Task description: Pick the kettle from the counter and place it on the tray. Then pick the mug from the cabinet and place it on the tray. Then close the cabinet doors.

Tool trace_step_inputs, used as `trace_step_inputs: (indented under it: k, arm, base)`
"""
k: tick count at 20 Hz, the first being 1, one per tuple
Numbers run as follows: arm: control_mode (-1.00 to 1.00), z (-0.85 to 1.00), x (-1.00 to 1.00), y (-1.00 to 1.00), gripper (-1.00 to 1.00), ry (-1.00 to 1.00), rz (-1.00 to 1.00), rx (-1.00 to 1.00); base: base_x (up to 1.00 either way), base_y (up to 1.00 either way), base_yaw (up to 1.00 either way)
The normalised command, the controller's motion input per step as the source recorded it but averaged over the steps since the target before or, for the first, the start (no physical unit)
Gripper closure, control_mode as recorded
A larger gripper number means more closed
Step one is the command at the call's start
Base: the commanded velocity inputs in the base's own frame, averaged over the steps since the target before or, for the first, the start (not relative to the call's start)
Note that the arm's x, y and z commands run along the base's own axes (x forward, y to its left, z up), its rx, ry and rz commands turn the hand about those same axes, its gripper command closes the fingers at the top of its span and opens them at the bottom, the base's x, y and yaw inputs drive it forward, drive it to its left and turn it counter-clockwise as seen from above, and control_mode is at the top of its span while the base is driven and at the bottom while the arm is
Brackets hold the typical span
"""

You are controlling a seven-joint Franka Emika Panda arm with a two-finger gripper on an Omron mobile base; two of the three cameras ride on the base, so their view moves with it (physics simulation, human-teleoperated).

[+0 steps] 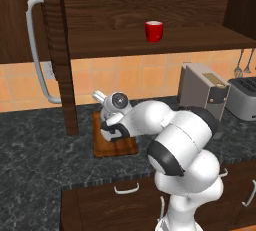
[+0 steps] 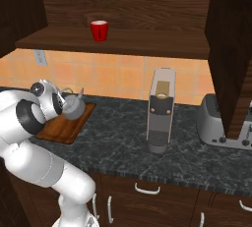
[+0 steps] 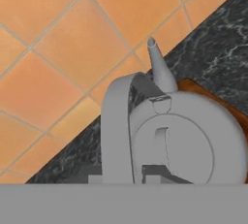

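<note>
The grey-silver kettle (image 2: 74,107) sits at the far end of the reddish-brown tray (image 2: 59,130), low over it or resting on it; I cannot tell which. My gripper (image 2: 65,97) is shut on its arched handle (image 3: 116,131). In the hand view the kettle (image 3: 193,140) is very close, its spout (image 3: 157,65) pointing at the tiled wall, with the gripper (image 3: 123,179) around the handle at the bottom. From the left base view my wrist hides most of the kettle above the tray (image 1: 112,149). The red mug (image 1: 154,31) (image 2: 99,30) stands upright on the open cabinet's shelf (image 1: 200,40).
The left cabinet door (image 1: 57,50) stands open beside the tray, its bar handle (image 1: 35,50) facing out. The right door (image 2: 229,49) hangs open at the right. A boxy coffee machine (image 2: 161,110) and a toaster (image 2: 216,120) stand on the dark counter (image 2: 123,142).
</note>
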Motion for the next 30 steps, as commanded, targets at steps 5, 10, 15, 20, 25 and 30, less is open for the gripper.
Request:
trace_step_inputs:
  k: [5, 10, 15, 20, 25, 30]
  arm:
    - [-1.00, 0.00, 0.00, -0.08, -1.00, -0.02, 0.00, 0.00]
    - [-1.00, 0.05, 0.00, -0.05, -1.00, -0.01, 0.00, 0.00]
    - [-1.00, 0.21, -0.12, -0.01, -1.00, -0.03, 0.00, 0.00]
    - [-1.00, 0.48, -0.42, -0.11, -1.00, 0.01, 0.00, 0.00]
    - [-1.00, 0.74, -0.26, -0.23, -1.00, 0.16, 0.00, 0.00]
    - [-1.00, 0.71, -0.20, -0.35, -1.00, 0.42, 0.12, -0.02]
  base:
    - [0.00, 0.00, 0.00]
    - [0.00, 0.00, 0.00]
    - [0.00, 0.00, 0.00]
    - [0.00, 0.00, 0.00]
    - [0.00, 0.00, 0.00]
    - [0.00, 0.00, 0.00]
